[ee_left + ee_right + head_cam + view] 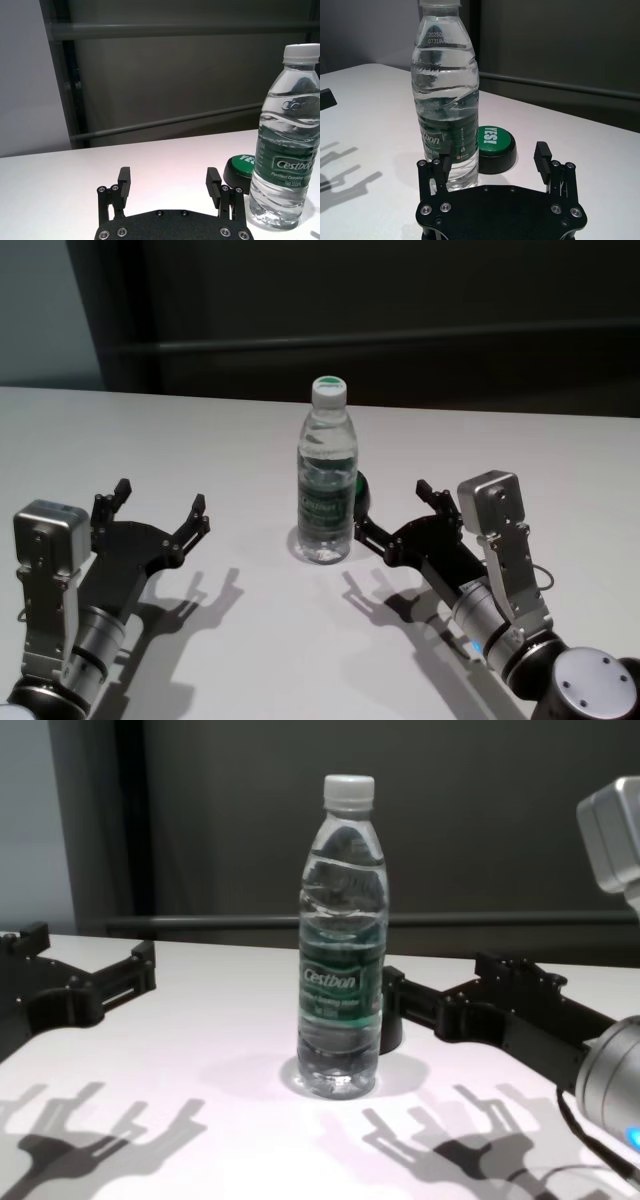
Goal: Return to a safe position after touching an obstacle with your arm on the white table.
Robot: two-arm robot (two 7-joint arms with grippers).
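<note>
The bottle [326, 483] stands upright near the middle of the white tabletop [200, 440], between my two arms, cap on, and it looks close to full of water. Just behind it, toward my right, sits a small black dome with a green top [494, 146], very close to the bottle; I cannot tell whether the two touch.

My right hand [393, 510] hovers low over the tabletop with its fingers spread and nothing between them. Its inner finger [444, 151] lies right beside the lower part of the bottle, at about label height; whether it is touching the plastic or just clear of it I cannot say. My left hand [155, 508] is well apart from the bottle on the other side, fingers likewise spread and empty.

As I judge it, the bottle is fairly heavy for its shape, tall on a narrow base, so a sideways nudge high up would tip it, while a push low down would more likely slide it on the smooth tabletop. The wall is thin, smooth and springy; the labelled waist would be the firmest place to take it, if I needed to. For pulling back to safety, I should draw my right arm straight away from the bottle, not sweep across it or the dome.
</note>
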